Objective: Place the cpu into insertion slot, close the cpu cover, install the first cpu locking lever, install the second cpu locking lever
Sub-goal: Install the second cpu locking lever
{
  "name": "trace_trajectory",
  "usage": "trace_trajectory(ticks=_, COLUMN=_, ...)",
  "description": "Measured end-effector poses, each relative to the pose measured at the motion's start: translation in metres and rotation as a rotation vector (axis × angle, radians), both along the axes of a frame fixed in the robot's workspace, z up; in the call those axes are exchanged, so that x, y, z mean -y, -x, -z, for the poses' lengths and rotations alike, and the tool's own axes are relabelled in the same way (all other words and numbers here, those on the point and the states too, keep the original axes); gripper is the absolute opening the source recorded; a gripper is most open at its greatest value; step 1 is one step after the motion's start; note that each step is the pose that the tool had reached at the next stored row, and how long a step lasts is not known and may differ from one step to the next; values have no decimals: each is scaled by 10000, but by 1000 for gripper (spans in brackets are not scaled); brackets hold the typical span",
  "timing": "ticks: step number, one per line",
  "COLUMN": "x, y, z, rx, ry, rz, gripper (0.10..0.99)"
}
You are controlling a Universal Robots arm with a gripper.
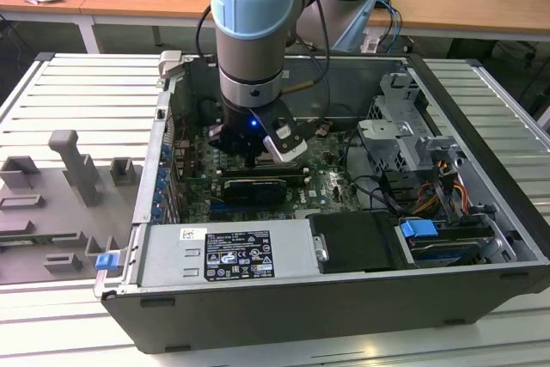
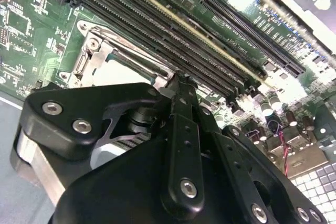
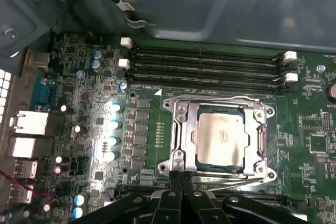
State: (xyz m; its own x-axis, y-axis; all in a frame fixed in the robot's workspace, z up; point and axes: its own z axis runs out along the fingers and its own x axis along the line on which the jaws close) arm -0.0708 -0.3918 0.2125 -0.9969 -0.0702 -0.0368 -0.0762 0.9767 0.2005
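Note:
The cpu (image 3: 220, 140), a dull silver-beige square, lies in the insertion slot (image 3: 265, 145) on the green board. The cpu cover (image 3: 184, 137), a silvery frame, lies flat over its edges. One wire locking lever (image 3: 215, 98) runs along the side toward the memory slots; a second (image 3: 233, 178) runs along the opposite side. My gripper (image 3: 181, 176) stands at that second side, fingers pressed together at the socket's corner with nothing seen between them. In the second wrist view the gripper (image 2: 181, 83) hides part of the cover (image 2: 92, 56). The exterior view shows the gripper (image 1: 250, 159) low inside the case.
Long black memory slots (image 3: 205, 66) run beside the socket, and capacitors (image 3: 113, 124) and rear ports (image 3: 29, 124) stand on another side. The open computer case (image 1: 481, 212) holds a power supply (image 1: 228, 251), drive cage (image 1: 400, 126) and cables. A grey fixture (image 1: 69, 169) sits outside.

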Motion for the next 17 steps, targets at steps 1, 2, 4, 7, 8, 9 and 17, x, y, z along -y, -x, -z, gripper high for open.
trace_trajectory(ticks=1, x=8, y=1, z=-1, rx=0, ry=-47, rz=0, gripper=106)
trace_trajectory(ticks=2, x=8, y=2, z=-3, rx=0, ry=-75, rz=2, gripper=106)
trace_trajectory(ticks=4, x=8, y=1, z=-17, rx=0, ry=-125, rz=1, gripper=106)
trace_trajectory(ticks=7, x=8, y=1, z=-57, rx=1, ry=-145, rz=1, gripper=106)
trace_trajectory(ticks=8, x=9, y=1, z=-99, rx=1, ry=-145, rz=1, gripper=106)
trace_trajectory(ticks=9, x=8, y=1, z=-119, rx=0, ry=-146, rz=0, gripper=106)
trace_trajectory(ticks=17, x=38, y=-100, z=-146, rx=-18, ry=-153, rz=2, gripper=106)
